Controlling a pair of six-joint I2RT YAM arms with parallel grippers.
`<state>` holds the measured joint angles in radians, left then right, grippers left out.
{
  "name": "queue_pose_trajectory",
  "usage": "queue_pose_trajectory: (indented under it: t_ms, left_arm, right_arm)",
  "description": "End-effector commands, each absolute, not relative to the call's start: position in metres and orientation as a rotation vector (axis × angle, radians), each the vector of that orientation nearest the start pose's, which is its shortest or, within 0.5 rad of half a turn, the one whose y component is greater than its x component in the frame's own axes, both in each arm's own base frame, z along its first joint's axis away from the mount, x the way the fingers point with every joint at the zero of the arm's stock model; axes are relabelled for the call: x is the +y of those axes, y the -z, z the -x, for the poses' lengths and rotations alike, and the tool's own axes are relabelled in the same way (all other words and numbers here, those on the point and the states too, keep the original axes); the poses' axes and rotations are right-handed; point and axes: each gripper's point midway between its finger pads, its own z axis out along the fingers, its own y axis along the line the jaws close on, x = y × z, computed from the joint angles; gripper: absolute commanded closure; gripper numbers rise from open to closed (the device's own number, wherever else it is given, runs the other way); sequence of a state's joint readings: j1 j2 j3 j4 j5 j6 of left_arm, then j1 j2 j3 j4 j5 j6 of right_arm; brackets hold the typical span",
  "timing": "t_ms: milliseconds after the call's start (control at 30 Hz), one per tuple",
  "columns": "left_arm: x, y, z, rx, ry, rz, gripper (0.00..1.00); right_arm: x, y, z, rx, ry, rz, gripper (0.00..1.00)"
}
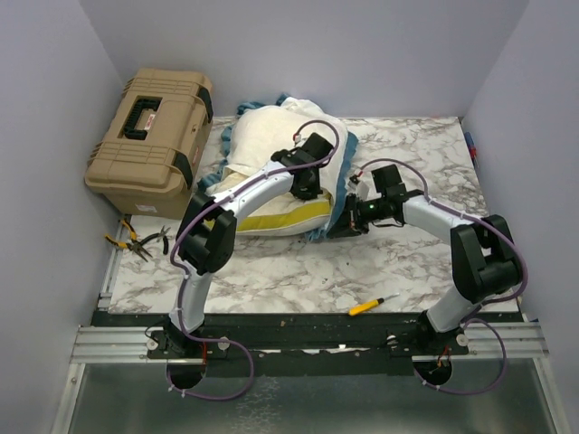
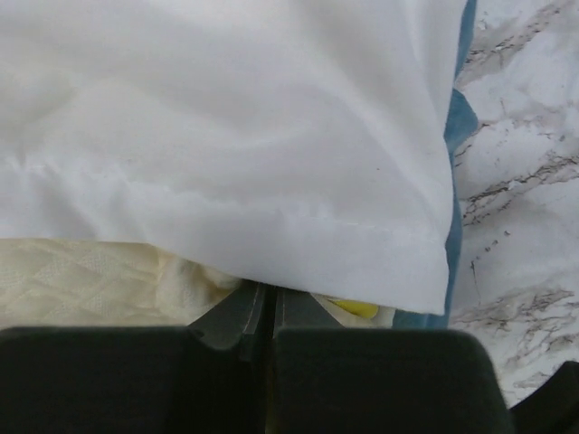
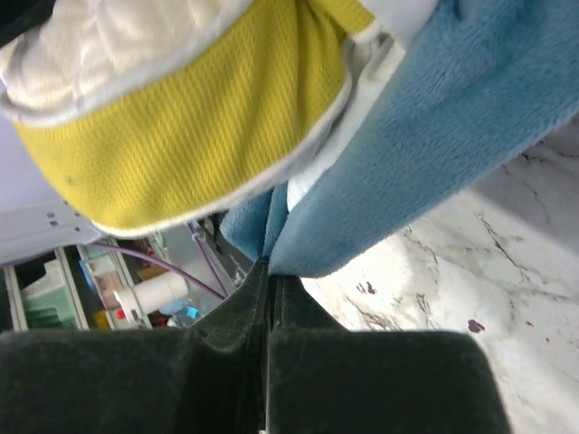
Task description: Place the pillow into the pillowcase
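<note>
The cream pillow (image 1: 285, 217) with its mustard-yellow band lies at the table's middle back, partly inside the pillowcase (image 1: 347, 143), whose white inside and blue trim show. My left gripper (image 1: 308, 188) is on top of the bundle; in its wrist view the jaws (image 2: 267, 294) are shut, tips hidden under the pillowcase's white hem (image 2: 271, 181), with the pillow (image 2: 81, 280) at lower left. My right gripper (image 1: 344, 224) is at the bundle's right front edge, shut (image 3: 271, 267) on the blue trim (image 3: 434, 136); the pillow's yellow band (image 3: 190, 136) hangs above it.
A tan toolbox (image 1: 149, 140) stands at the back left. Pliers (image 1: 145, 242) lie at the left edge and a yellow screwdriver (image 1: 373, 305) near the front edge. Marble tabletop (image 1: 434, 154) is enclosed by walls on three sides.
</note>
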<state>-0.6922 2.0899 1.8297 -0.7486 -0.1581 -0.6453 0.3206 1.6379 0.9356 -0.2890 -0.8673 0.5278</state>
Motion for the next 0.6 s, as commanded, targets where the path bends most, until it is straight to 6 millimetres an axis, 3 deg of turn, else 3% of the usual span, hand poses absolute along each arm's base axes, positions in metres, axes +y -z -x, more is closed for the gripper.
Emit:
queue_pose_trajectory:
  t_ms: [0,67,133,267,333,467,567]
  left_arm:
    - [-0.282,-0.095,-0.417,2.495,0.104,0.126,1.00]
    - [-0.282,-0.107,-0.404,2.490,0.135,0.079,1.00]
    - [-0.279,-0.123,-0.388,2.485,0.178,0.040,0.91]
    - [-0.270,-0.144,-0.351,2.503,0.290,-0.004,0.54]
    - [-0.271,-0.152,-0.333,2.510,0.359,-0.018,0.40]
    - [-0.282,-0.159,-0.300,2.526,0.436,-0.069,0.31]
    - [-0.283,-0.149,-0.285,2.544,0.409,-0.061,0.29]
  right_arm:
    - [0.242,-0.124,-0.200,2.764,-1.639,0.239,1.00]
    - [0.242,-0.114,-0.198,2.791,-1.644,0.212,1.00]
    - [0.244,-0.108,-0.201,2.803,-1.659,0.195,1.00]
    - [0.247,-0.102,-0.215,2.808,-1.621,0.167,1.00]
    - [0.249,-0.101,-0.221,2.803,-1.614,0.158,1.00]
    - [0.252,-0.101,-0.228,2.795,-1.618,0.148,1.00]
    - [0.253,-0.100,-0.229,2.798,-1.622,0.146,1.00]
